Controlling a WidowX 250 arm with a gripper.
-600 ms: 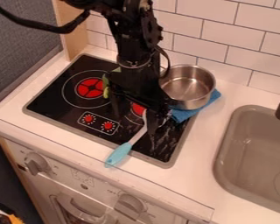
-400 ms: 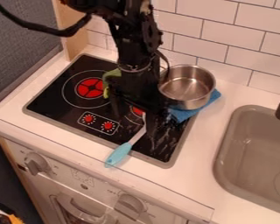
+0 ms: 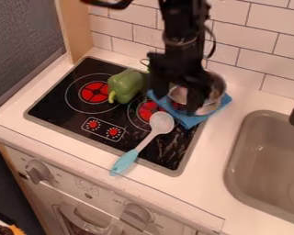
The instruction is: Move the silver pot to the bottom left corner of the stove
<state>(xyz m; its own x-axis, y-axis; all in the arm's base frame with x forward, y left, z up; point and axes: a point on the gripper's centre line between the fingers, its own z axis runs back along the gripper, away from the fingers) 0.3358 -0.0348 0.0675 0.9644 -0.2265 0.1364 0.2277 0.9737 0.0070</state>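
Note:
The gripper (image 3: 176,102) hangs at the right rear of the stove (image 3: 82,126), open, over the left part of the silver pot (image 3: 217,88). One finger is at the pot's left side, and the other is in front of the pot's interior; whether either touches the pot I cannot tell. Upright, the pot rests on a folded blue cloth (image 3: 191,121) near the back right corner of the stove. The arm and gripper hide much of the pot's left and middle.
A green pepper (image 3: 126,85) lies left of the gripper. A spoon with a pale bowl and turquoise handle (image 3: 124,162) crosses the stove's front edge. The grey sink (image 3: 266,165) is at the right, and a tiled wall (image 3: 247,41) stands behind.
The gripper has moved right and back, from over the stove's middle to over the pot. The green pepper and the spoon's bowl have come into fuller view. The pot has not visibly moved.

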